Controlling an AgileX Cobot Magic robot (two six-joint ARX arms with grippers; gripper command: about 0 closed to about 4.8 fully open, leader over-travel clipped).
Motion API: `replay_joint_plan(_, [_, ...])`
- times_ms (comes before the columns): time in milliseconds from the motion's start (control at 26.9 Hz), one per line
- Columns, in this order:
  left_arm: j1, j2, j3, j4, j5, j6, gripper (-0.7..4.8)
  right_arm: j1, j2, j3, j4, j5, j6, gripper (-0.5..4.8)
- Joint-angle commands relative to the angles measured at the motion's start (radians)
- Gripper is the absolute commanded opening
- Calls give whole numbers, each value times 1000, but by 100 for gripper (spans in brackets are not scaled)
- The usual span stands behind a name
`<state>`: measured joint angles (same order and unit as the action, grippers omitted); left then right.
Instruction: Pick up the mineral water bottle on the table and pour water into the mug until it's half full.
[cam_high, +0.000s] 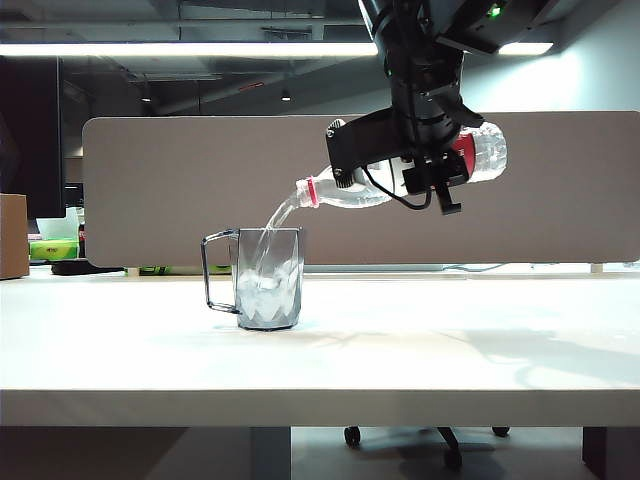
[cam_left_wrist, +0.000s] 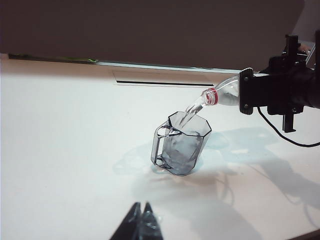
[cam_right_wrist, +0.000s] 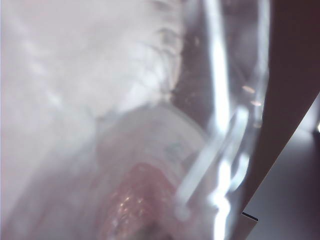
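Table: the white table (cam_high: 120, 350) fills the front of the exterior view, its thick front edge nearest the camera.
Mug: the smoky-grey mug (cam_high: 269, 280) stands upright on the table, left of its middle and back from the front edge, handle turned toward the left edge; also seen in the left wrist view (cam_left_wrist: 182, 145).
Water in mug: churning water (cam_high: 266, 298) reaches roughly halfway up the mug.
Bottle: the mineral water bottle (cam_high: 345, 192) hangs in the air above the table, tipped nearly level, its red-ringed neck lowest and just above the mug's right rim; its neck shows in the left wrist view (cam_left_wrist: 220, 96), and the right wrist view is a close blur of its clear plastic (cam_right_wrist: 165, 145).
Stream: a clear stream (cam_high: 278, 215) arcs from the mouth into the mug.
My right pincer: my right gripper (cam_high: 425, 165) is clamped around the bottle's middle, above the table to the right of the mug.
My left pincer: my left gripper (cam_left_wrist: 141, 216) hovers well above the table, well apart from the mug; its fingertips sit together, holding nothing.
Behind: a grey partition panel (cam_high: 150, 190) runs along the back edge.
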<state>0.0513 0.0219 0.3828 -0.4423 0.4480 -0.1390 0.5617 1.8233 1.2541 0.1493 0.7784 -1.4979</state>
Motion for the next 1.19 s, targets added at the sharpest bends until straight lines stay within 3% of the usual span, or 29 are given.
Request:
replay_joint_plan(37, [-2, 1, 1, 10, 1, 0, -5, 3, -11, 10, 35, 9, 5, 193])
replay_joint_plan(186, [-2, 1, 1, 10, 1, 0, -5, 8, -11, 9, 31, 0, 84, 193])
replay_joint_plan(447, [-2, 1, 1, 10, 1, 0, -5, 20, -11, 5, -198, -171, 571, 193])
replay_joint_plan(559, [-2, 1, 1, 10, 1, 0, -5, 16, -12, -37, -184, -233, 780, 193])
replay_joint_plan(633, [-2, 1, 1, 10, 1, 0, -5, 3, -12, -148, 4, -369, 991, 193])
replay_joint_plan(745, [-2, 1, 1, 10, 1, 0, -5, -9, -12, -266, 262, -463, 1156, 192])
replay_joint_plan(968, [-2, 1, 1, 10, 1, 0, -5, -55, 23, -433, 759, -601, 1372, 192])
replay_joint_plan(1080, [-2, 1, 1, 11, 1, 0, -5, -84, 54, -441, 832, -629, 1490, 192])
replay_joint_plan(1192, [-1, 1, 1, 10, 1, 0, -5, -109, 116, -441, 912, -650, 1530, 192])
